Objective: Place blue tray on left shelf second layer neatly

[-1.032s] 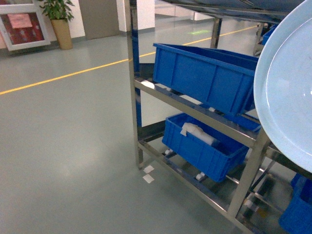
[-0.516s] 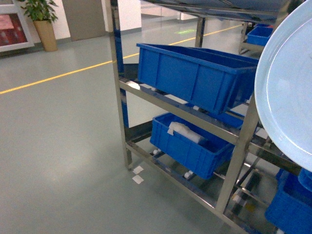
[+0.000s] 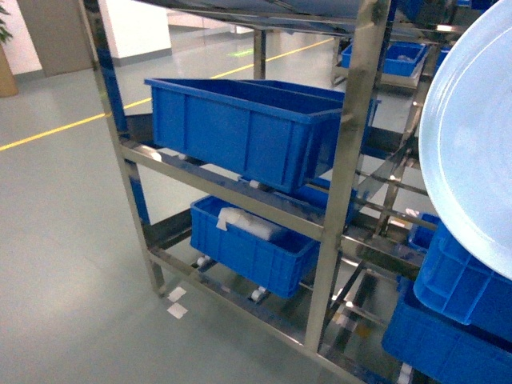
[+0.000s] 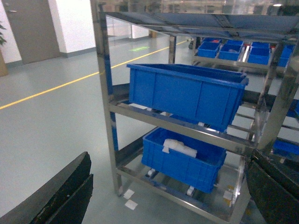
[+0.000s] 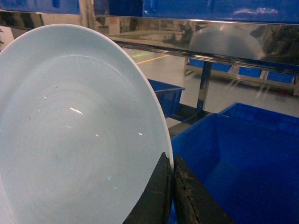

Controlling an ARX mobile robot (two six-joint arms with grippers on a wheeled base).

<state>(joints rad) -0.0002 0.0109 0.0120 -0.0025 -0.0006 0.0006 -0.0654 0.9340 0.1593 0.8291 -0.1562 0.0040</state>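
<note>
- Two pincers were mine: my right pincer [image 5: 170, 186] was clamped on the rim of the tray [image 5: 74, 135], its two dark fingers [image 5: 154, 196] pressed together over the tray's lower right edge.
- The tray stood tilted up on edge in the air, its glossy pale hollow facing the wrist camera; in the head view the tray [image 3: 472, 152] filled the right side, in front of the shelf [image 3: 348, 144] and not resting on any tier.
- My left pincer [image 4: 168, 186] gaped wide with nothing in it; one dark finger [image 4: 60, 196] showed at the lower left of its wrist view and the other at the lower right.
- The shelf [image 4: 105, 107] stood ahead of me on a grey floor [image 3: 72, 240], steel posts and rails in several tiers.
- A large crate [image 3: 240, 128] sat on a middle tier, and a smaller crate [image 3: 252, 244] sat on the tier beneath it with a white bundle [image 3: 248, 222] lying inside.
- More blue crates [image 3: 456, 304] sat low at the right, below the tray.
- A yellow line [image 4: 51, 88] ran across the floor behind the shelf.
</note>
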